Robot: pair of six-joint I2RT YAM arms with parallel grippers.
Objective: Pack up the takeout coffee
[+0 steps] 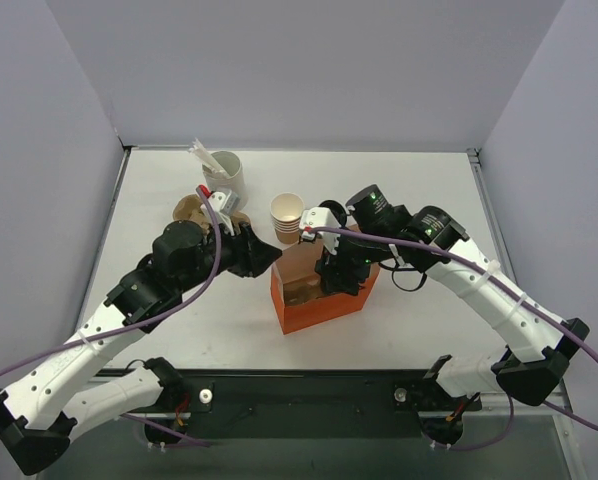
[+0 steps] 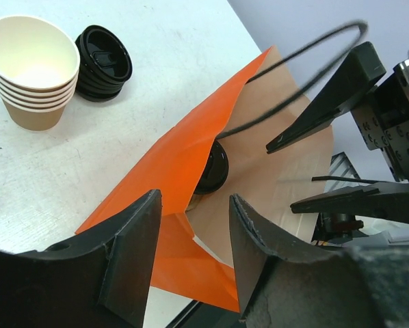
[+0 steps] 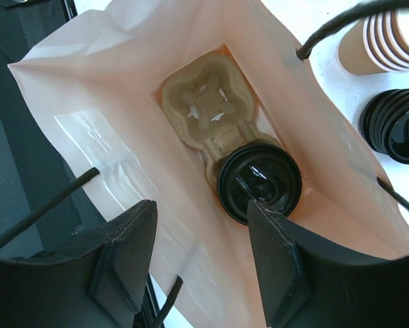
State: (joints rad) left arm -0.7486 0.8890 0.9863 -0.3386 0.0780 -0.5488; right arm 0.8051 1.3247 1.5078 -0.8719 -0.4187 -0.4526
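Note:
The takeout coffee (image 3: pixel 259 181), a cup with a black lid, stands in one pocket of a pulp cup carrier (image 3: pixel 203 109) at the bottom of the open orange paper bag (image 1: pixel 314 295). My right gripper (image 3: pixel 201 232) is open and empty, hovering over the bag's mouth just above the coffee. My left gripper (image 2: pixel 194 232) is open at the bag's left side, its jaws either side of the bag's edge (image 2: pixel 170 164) without gripping it. The lid also shows through the bag's mouth in the left wrist view (image 2: pixel 215 167). In the top view the right gripper (image 1: pixel 341 272) hides the coffee.
A stack of lidless tan cups (image 1: pixel 287 215) stands just behind the bag, with a pile of loose black lids (image 2: pixel 103 61) beside it. A white cup holding packets (image 1: pixel 222 172) and brown paper items (image 1: pixel 191 210) sit at the back left.

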